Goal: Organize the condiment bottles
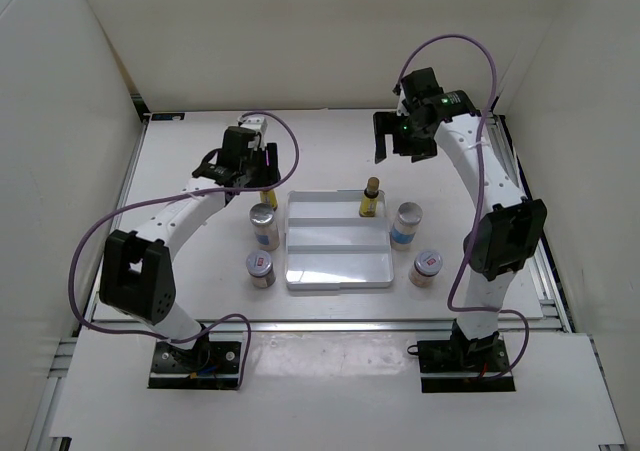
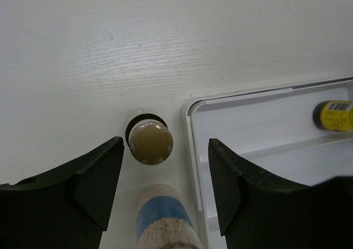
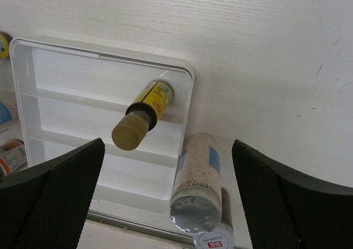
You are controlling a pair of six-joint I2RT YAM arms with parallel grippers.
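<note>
A: Left gripper (image 2: 165, 145) first: how did it stand?

B: Its jaws were apart, with one black finger on either side of the first yellow bottle (image 2: 149, 144), level with its brown cap. Bare table showed on both sides of the cap, so the gripper grasped nothing.

A: And where was that bottle?

B: It stood upright on the table (image 1: 330, 151), just outside the far left corner of the white tray (image 2: 259, 122). Just beside it, toward the arm's base, stood the left blue-labelled bottle (image 2: 162, 216). Nearer again was the left jar (image 1: 260, 268). Both were on the table along the tray's left edge.

A: Was anything in the tray?

B: The second yellow bottle (image 3: 146, 108) stood upright on the far step, toward the right end.

A: And the right gripper (image 3: 165, 147)?

B: It hung above the table beyond the tray's far right corner, its jaws spread wide and holding nothing. Outside the tray's right edge stood the right blue-labelled bottle (image 3: 198, 177). Closer to the bases was the right jar (image 1: 426, 266), its silver lid up.
</note>
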